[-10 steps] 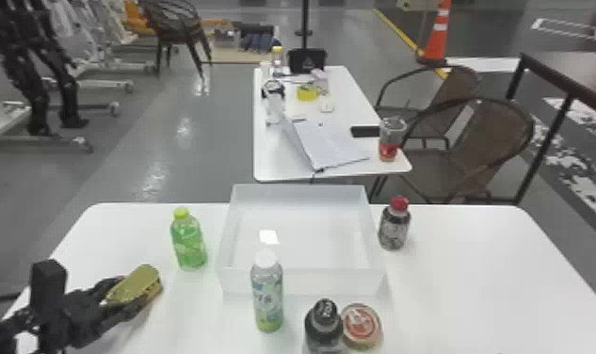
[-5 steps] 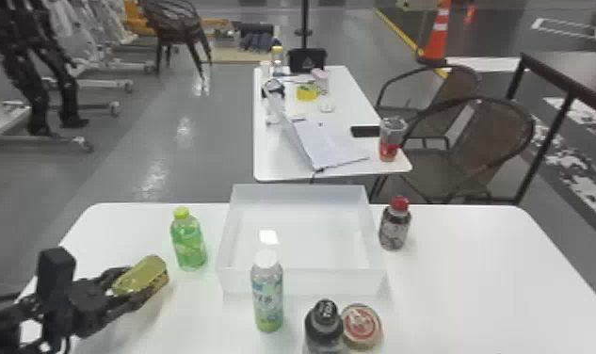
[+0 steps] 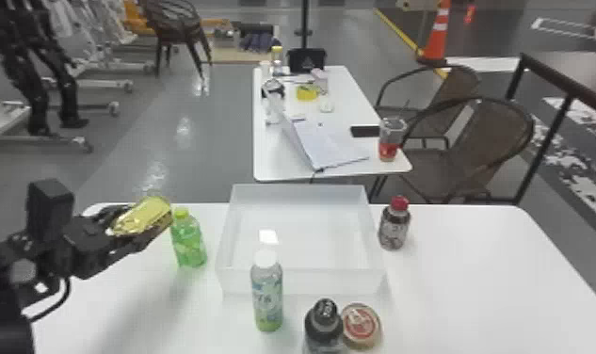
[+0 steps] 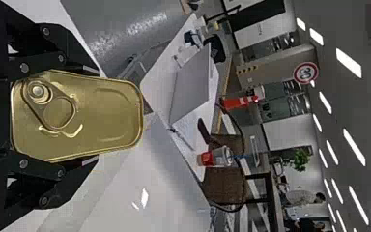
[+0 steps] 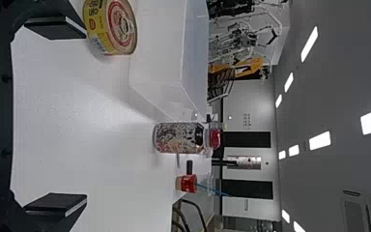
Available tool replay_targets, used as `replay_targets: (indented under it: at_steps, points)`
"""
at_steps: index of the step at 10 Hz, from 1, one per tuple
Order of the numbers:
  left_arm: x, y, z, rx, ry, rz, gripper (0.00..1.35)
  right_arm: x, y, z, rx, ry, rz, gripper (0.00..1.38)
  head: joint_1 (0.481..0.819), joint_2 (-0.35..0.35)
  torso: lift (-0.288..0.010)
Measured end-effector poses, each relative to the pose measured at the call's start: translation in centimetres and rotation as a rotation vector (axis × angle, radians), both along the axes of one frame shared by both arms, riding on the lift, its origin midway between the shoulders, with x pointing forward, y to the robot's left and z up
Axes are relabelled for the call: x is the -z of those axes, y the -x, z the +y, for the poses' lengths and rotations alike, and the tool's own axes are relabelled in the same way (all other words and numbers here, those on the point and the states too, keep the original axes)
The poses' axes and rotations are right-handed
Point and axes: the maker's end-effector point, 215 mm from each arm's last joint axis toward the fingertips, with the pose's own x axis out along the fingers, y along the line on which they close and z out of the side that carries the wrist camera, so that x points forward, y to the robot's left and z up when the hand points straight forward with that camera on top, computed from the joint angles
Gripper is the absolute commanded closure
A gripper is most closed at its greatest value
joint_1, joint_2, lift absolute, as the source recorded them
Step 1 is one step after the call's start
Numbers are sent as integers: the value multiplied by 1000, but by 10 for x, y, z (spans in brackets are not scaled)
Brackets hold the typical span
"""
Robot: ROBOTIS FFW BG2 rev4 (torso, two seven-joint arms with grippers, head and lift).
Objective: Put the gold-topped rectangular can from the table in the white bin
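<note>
In the head view my left gripper (image 3: 131,226) is shut on the gold-topped can (image 3: 143,217), held above the table's left side, just left of the green bottle. The left wrist view shows the gold lid with its pull tab on the can (image 4: 77,116), its long sides clasped between the two black fingers of my left gripper (image 4: 94,116). The white bin (image 3: 301,282) stands at the middle of the table, to the right of the can. My right gripper (image 5: 55,116) is open in the right wrist view, its fingers wide apart with nothing between them.
A green bottle (image 3: 188,242) stands between the can and the bin. A white-capped bottle (image 3: 267,296), a black-capped bottle (image 3: 324,329) and a round can (image 3: 360,325) are at the bin's near side. A red-capped bottle (image 3: 394,226) stands to its right.
My left gripper, with the can held in it, has risen off the table and moved slightly right and away, towards the green bottle. The bin and bottles have stayed put.
</note>
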Motion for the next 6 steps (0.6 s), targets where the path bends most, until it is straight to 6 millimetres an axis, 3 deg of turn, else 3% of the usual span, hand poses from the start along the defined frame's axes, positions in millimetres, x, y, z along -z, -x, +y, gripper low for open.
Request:
replay_targets:
  at_steps: [3,6]
  points:
    - [-28,-17,-54,98,48,-25,740,0,-3,4,-6,-8,-2,102,549,0,-100]
    - [-18,-35,-116,242,83,-5,740,1,-3,5,-6,-11,0,102,549,0,-100]
